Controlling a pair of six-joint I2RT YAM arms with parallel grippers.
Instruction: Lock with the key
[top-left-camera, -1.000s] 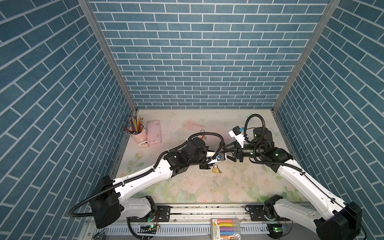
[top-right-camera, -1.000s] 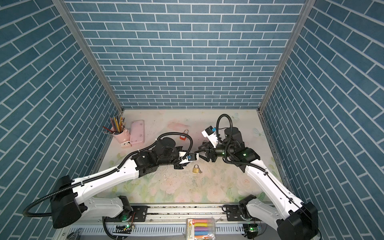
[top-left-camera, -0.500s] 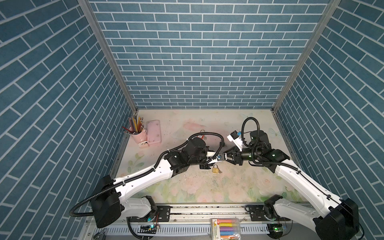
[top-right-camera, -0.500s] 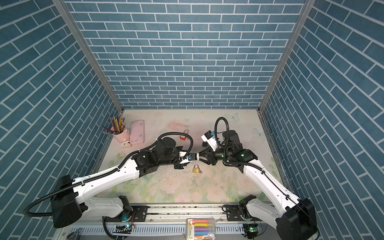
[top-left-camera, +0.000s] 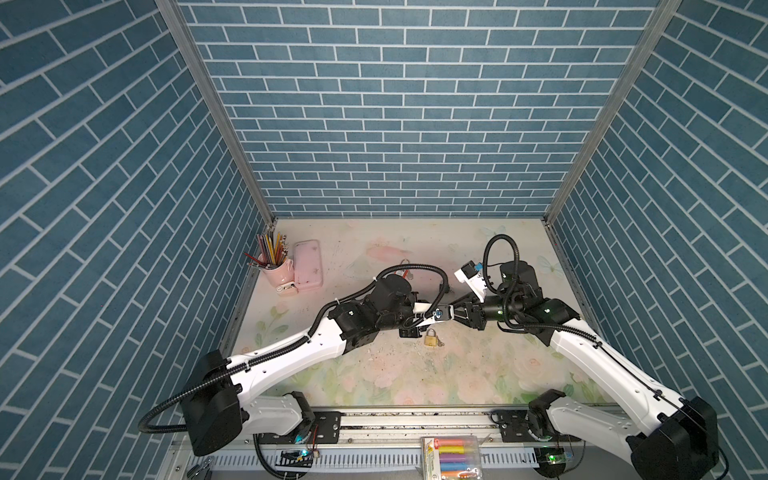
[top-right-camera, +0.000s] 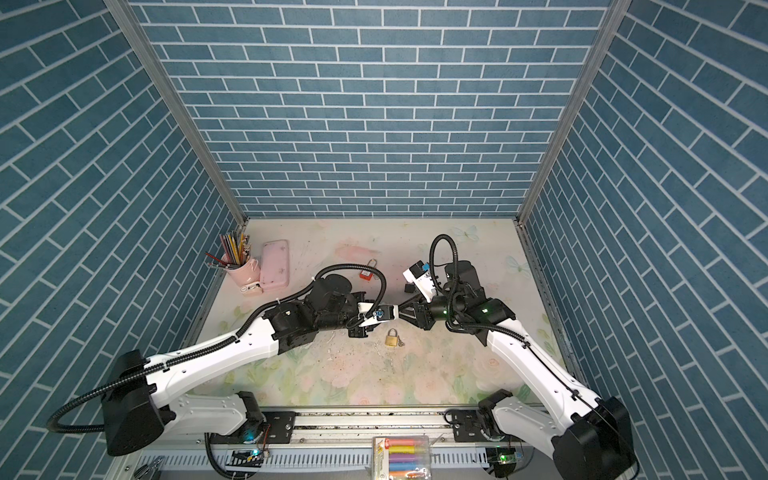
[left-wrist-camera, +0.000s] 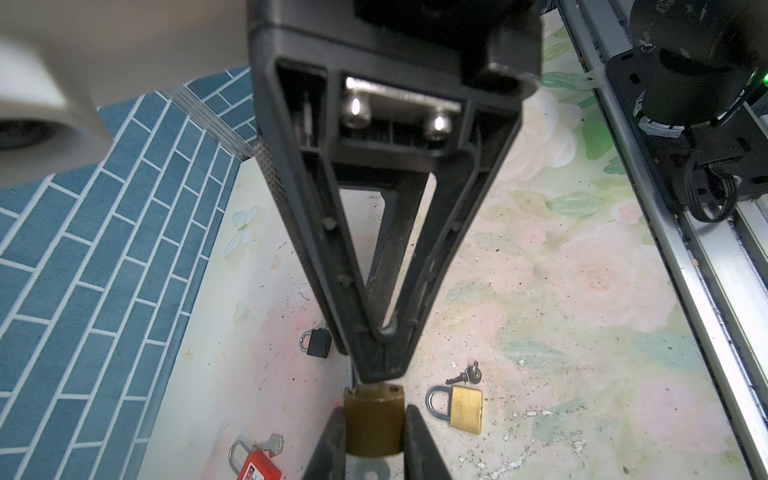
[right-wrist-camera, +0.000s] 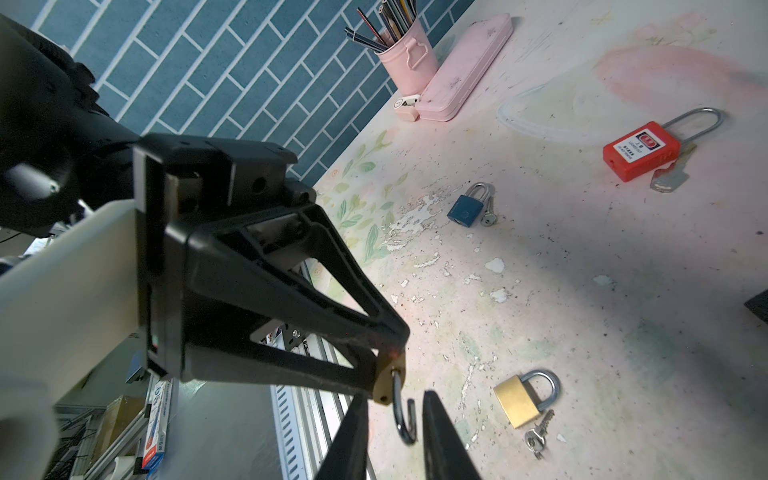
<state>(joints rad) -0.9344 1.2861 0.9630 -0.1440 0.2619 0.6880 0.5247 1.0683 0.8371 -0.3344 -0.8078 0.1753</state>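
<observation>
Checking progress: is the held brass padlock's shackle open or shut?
Open: the shackle hooks away from the held padlock, its free end outside the body.

Scuffed floral tabletop (top-left-camera: 374, 374) strewn with padlocks and pink stationery.
A brass padlock (top-left-camera: 430, 337) and its small key (right-wrist-camera: 538, 432) lie just on the near side of the left gripper (right-wrist-camera: 390, 370). A blue padlock (right-wrist-camera: 467, 206) sits beside that gripper. A small black padlock (left-wrist-camera: 318, 343) lies just beyond the right gripper (left-wrist-camera: 380, 368), and a red padlock (top-right-camera: 365, 274) farther back. A pink case (top-left-camera: 307, 264) and pencil cup (top-left-camera: 276, 272) stand well off past the left gripper.
</observation>
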